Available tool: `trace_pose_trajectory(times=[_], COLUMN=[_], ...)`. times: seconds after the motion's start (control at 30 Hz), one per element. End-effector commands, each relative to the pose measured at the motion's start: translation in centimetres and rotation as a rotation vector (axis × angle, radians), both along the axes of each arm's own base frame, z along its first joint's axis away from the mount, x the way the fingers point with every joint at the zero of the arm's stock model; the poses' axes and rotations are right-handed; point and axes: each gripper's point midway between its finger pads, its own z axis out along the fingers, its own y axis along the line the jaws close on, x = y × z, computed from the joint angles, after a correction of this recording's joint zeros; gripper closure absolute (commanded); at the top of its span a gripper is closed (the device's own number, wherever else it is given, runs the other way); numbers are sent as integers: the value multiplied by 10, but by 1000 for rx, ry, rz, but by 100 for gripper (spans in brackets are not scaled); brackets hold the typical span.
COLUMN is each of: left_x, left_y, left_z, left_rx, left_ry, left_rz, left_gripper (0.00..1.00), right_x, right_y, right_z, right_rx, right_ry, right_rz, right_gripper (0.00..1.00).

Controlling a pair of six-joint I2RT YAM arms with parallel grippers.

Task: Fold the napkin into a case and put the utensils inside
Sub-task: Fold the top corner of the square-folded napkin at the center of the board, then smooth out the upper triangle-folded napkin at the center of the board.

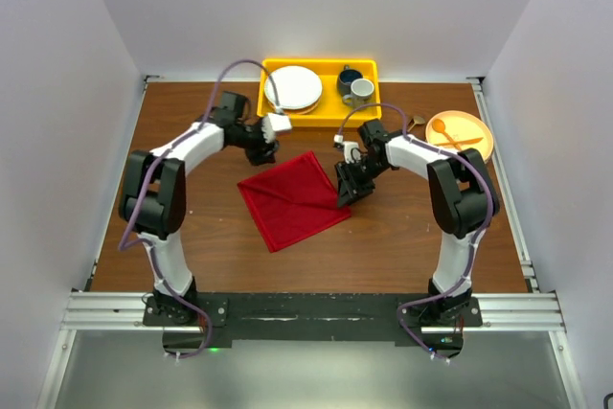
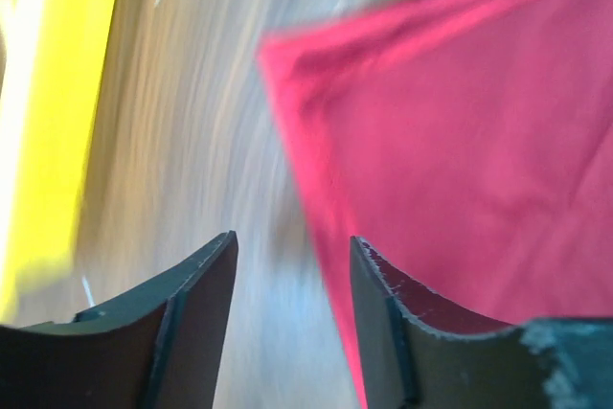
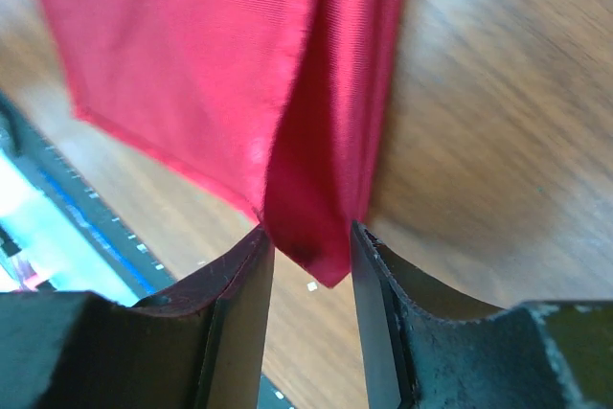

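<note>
We saw the right gripper (image 3: 308, 237) open at a corner of the napkin (image 1: 292, 200); the left gripper (image 2: 292, 248) hovered at its far edge, jaws apart above the table (image 1: 383, 246).

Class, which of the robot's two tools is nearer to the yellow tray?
Left. The left tool is just in front of the yellow tray's near-left corner; the right tool is farther toward the bases, open at the red napkin's right corner.
</note>
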Motion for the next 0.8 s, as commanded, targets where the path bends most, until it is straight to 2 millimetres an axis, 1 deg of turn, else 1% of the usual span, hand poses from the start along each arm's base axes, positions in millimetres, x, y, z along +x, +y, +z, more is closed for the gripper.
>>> trace_pose_trajectory(times=[0.0, 0.03, 0.07, 0.1, 0.13, 0.17, 0.2, 0.23, 0.27, 0.3, 0.37, 0.4, 0.43, 0.47, 0.5, 0.53, 0.57, 0.6, 0.63, 0.67, 0.7, 0.73, 0.77], left_x=[-28, -29, -35, -43, -48, -51, -59, -63, -65, -74, -83, -92, -93, -95, -96, -93, -92, -83, -80, -78, -74, -70, -69], left_y=[44, 49, 51, 60, 63, 65, 70, 71, 72, 73, 72, 72, 74, 75, 80, 84, 85, 99, 101, 103, 103, 102, 97], left_z=[8, 5, 1, -10, -14, -17, -24, -26, -26, -28, -29, -29, -28, -29, -26, -23, -17, -4, 4, 10, 27, 36, 44], left_rx=[-155, -177, -200, -205, -216, -232, -244, -257, -276, -285, -302, -308, -311, -311, -316, -328, -344, -373, -380, -372, -384, -397, -413], left_ry=[311, 337, 389, 435, 462, 487, 522, 540, 558, 577, 594, 605, 599, 606, 597, 576, 568, 516, 486, 443, 386, 349, 340], left_rz=[247, 280, 313, 343, 360, 384, 407, 417, 435, 446, 456, 467, 477, 493, 516, 532, 541, 572, 574, 564, 546, 534, 518], left_gripper=[44, 45, 45, 46, 49, 50, 51, 55, 56, 57, 60, 60, 60, 59, 56, 55, 53, 50, 49, 48, 47, 47, 47], right_x=[8, 11, 15, 18, 24, 27, 31, 38, 40, 44, 52, 54, 57, 54, 53, 50, 46, 46, 43, 43, 44, 47, 50], right_y=[-4, -4, -5, -6, -6, -6, -7, -6, -7, -7, -6, -5, -4, 0, 1, 0, 2, 3, 3, 4, 5, 8, 9], right_z=[-22, -25, -27, -29, -30, -34, -35, -33, -37, -35, -31, -27, -20, -14, -5, 2, 9, 22, 29, 36, 42, 51, 54], right_rx=[-62, -71, -80, -91, -99, -109, -114, -120, -129, -133, -138, -131, -122, -99, -82, -79, -55, -40, -31, -21, -9, 0, 3], right_ry=[-16, -18, -28, -37, -57, -57, -65, -86, -86, -99, -131, -141, -154, -150, -159, -155, -154, -180, -184, -197, -209, -232, -242], right_rz=[-15, -17, -15, -15, -9, -4, -1, 9, 16, 22, 44, 55, 75, 92, 105, 122, 135, 142, 149, 149, 150, 142, 136], right_gripper=[60, 61, 61, 61, 62, 62, 62, 62, 63, 63, 63, 62, 61, 57, 55, 53, 51, 48, 48, 47, 46, 46, 46])
